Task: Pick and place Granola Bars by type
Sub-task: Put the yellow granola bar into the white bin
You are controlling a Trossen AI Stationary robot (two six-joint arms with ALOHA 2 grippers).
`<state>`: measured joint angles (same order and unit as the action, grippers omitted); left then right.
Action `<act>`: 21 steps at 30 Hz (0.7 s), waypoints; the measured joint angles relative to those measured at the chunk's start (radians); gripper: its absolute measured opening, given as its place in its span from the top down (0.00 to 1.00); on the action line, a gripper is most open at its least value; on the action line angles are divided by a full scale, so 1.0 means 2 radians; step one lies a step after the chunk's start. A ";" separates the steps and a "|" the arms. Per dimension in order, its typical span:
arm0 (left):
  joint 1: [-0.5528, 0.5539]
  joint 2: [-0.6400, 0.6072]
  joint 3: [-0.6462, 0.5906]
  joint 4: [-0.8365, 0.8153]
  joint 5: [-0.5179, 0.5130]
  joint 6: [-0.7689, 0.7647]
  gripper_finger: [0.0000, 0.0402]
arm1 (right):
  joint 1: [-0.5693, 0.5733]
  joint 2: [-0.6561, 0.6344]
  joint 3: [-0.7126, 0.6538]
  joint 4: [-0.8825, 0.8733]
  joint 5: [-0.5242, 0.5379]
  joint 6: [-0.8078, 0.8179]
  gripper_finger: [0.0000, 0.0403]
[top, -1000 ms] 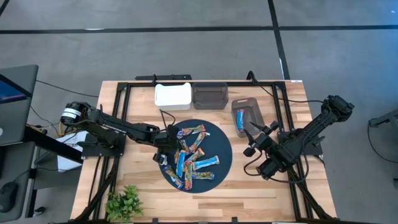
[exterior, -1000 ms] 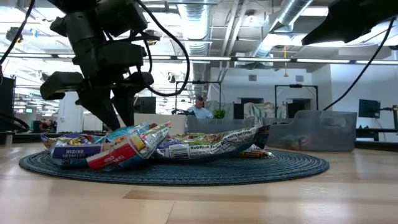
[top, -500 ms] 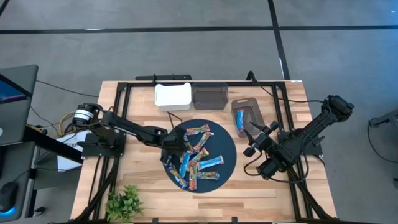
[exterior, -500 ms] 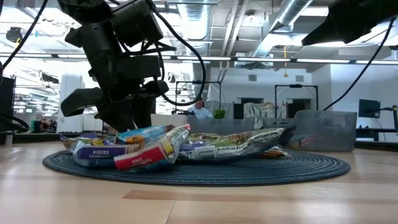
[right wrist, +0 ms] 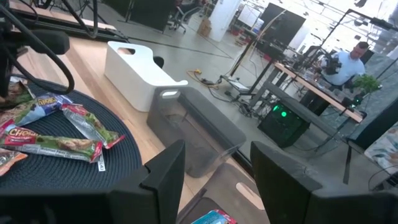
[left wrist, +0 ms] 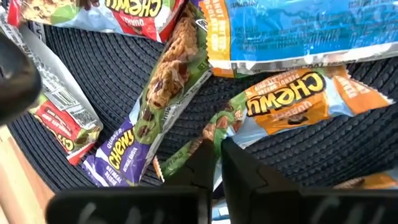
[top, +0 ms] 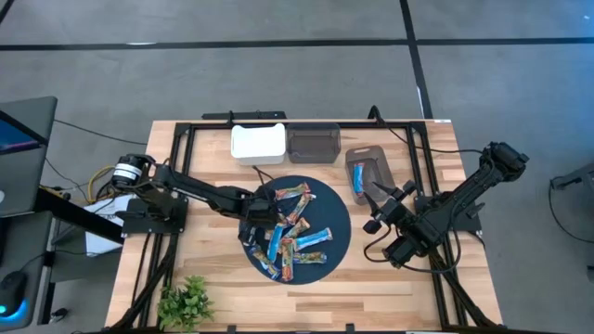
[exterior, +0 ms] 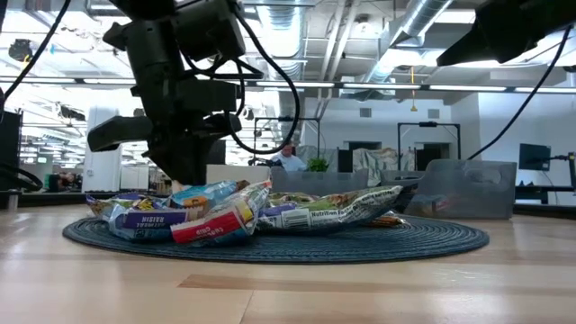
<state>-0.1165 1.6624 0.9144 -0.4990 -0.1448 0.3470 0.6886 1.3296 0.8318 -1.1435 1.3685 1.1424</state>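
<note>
About a dozen shiny granola bars (top: 295, 234) lie jumbled, perhaps overlapping, on the round dark mat (top: 336, 211).

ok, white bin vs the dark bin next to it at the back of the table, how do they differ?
Colour: the white bin is opaque white; the dark bin is smoky and see-through. Position: in the high view the white bin sits nearer the left arm's side, the dark bin nearer the middle. Both look empty, are similar in size, rectangular with handle cut-outs, and stand side by side behind the round mat.
</note>
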 joint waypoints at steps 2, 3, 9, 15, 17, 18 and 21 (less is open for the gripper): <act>0.000 0.001 0.006 -0.006 0.000 -0.006 0.98 | 0.000 0.000 0.000 0.000 0.000 0.000 0.56; 0.000 0.001 0.009 -0.013 0.000 -0.009 0.98 | 0.000 0.000 0.000 0.000 0.000 0.000 0.56; 0.000 0.001 0.029 -0.038 -0.006 -0.016 1.00 | 0.000 0.000 0.000 0.000 -0.001 0.000 0.56; -0.004 0.001 0.051 -0.050 -0.035 -0.016 1.00 | 0.000 0.000 0.000 0.000 -0.003 0.000 0.56; -0.004 0.001 0.060 -0.055 -0.044 -0.015 1.00 | 0.000 0.000 0.000 0.000 -0.003 0.000 0.56; -0.005 0.001 0.065 -0.062 -0.049 -0.015 1.00 | 0.000 0.000 0.000 0.000 -0.003 0.000 0.56; -0.004 0.001 0.080 -0.085 -0.068 -0.015 1.00 | 0.000 0.000 0.000 0.000 -0.003 0.000 0.56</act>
<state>-0.1254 1.6634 1.0737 -0.6693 -0.2815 0.3164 0.6886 1.3296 0.8318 -1.1435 1.3618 1.1423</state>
